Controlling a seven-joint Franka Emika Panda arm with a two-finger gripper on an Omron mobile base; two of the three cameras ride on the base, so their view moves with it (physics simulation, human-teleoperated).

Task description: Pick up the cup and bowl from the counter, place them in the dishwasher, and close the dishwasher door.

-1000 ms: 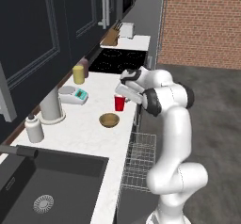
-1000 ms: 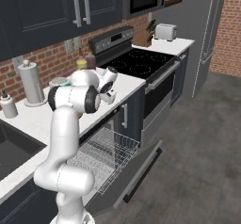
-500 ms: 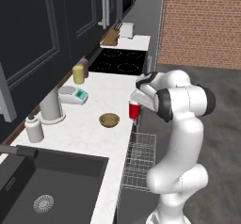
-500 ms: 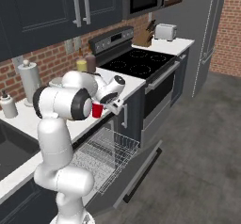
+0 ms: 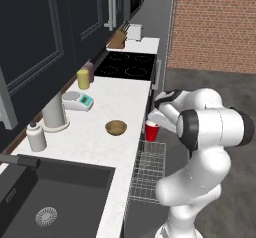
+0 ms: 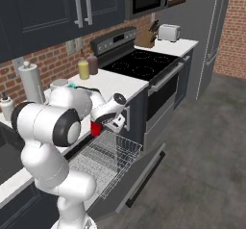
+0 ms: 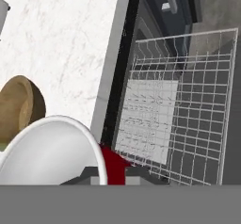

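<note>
My gripper (image 5: 157, 124) is shut on the red cup (image 5: 151, 131) at its rim. It holds the cup upright just past the counter (image 5: 125, 99) edge, above the pulled-out grey wire rack (image 5: 147, 171) of the dishwasher. From the right base, the cup (image 6: 96, 128) hangs under the gripper (image 6: 106, 122) over the rack (image 6: 109, 157), and the dishwasher door (image 6: 140, 177) lies folded down. The hand view has the cup's white inside (image 7: 49, 153) at lower left, the gripper (image 7: 112, 173) on it, the rack (image 7: 176, 110) beyond. The tan bowl (image 5: 116, 127) rests on the counter, left of the cup; its edge (image 7: 16, 108) shows beside the cup.
Along the wall stand a yellow jar (image 5: 83, 79), a small scale (image 5: 78, 101), a paper-towel roll (image 5: 53, 113) and a white bottle (image 5: 35, 136). The black sink (image 5: 50, 202) is near, the black cooktop (image 5: 127, 65) farther along. Open floor lies right of the door.
The arm has carried the cup from above the counter, out past its edge and lower, to over the dishwasher rack. The bowl has stayed put.
</note>
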